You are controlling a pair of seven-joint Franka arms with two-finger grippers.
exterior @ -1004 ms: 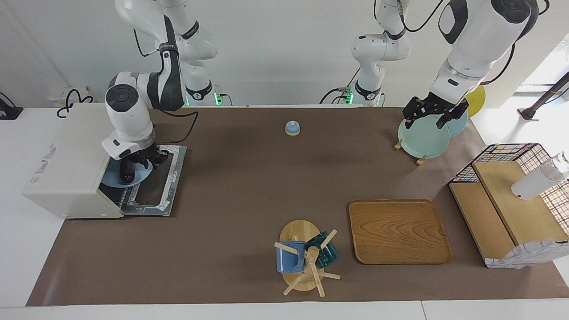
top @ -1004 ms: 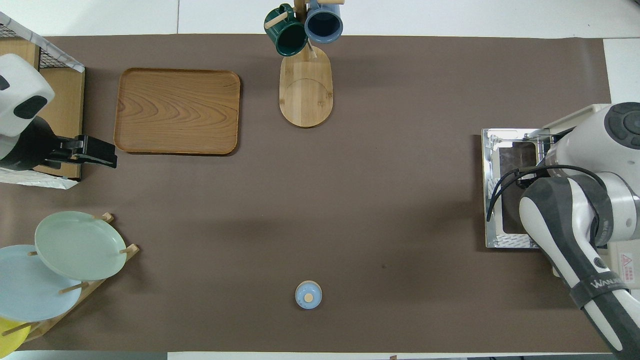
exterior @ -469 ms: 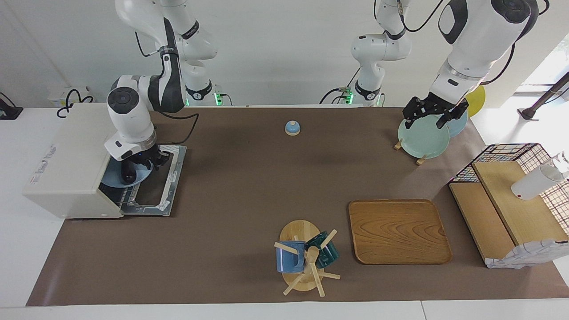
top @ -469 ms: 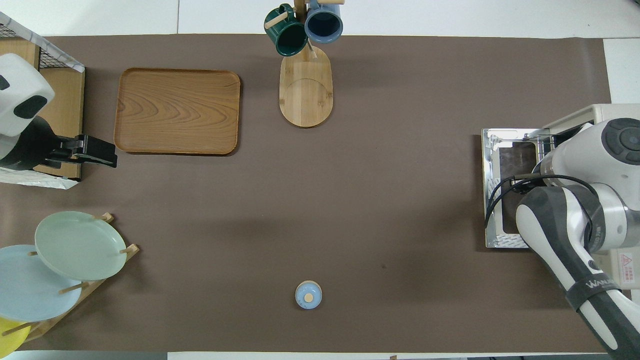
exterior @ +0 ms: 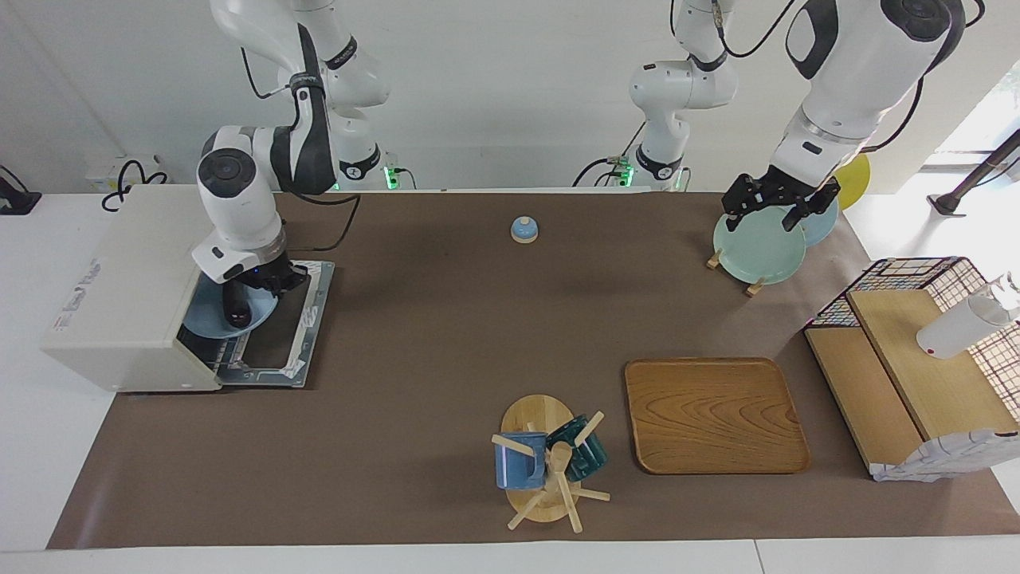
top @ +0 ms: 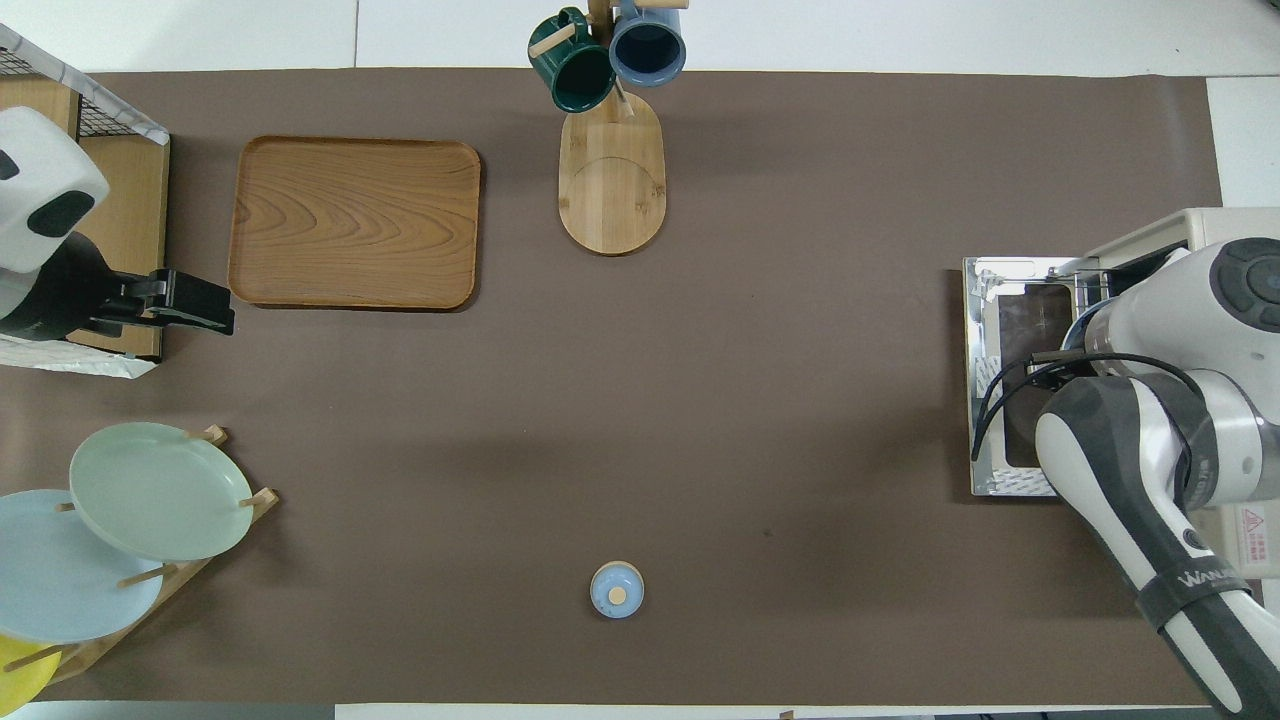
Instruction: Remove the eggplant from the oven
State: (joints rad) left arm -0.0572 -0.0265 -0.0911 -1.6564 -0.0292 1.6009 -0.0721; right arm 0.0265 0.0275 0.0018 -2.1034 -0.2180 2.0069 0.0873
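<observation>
Your right end effector point(exterior: 239, 307) pinches the rim of a blue plate point(exterior: 209, 315) at the oven point(exterior: 119, 303) mouth. Your left end effector point(exterior: 777, 209) waits over the plate rack, fingers spread.

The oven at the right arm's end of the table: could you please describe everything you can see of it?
The oven is a boxy cream-white toaster oven at the right arm's end of the table. Its door, dark glass in a metal frame, lies folded down flat on the brown mat. In the mouth a light blue plate rests on a wire rack. The right gripper is on that plate's rim with a dark eggplant near its tip. A sticker marks the top.
</observation>
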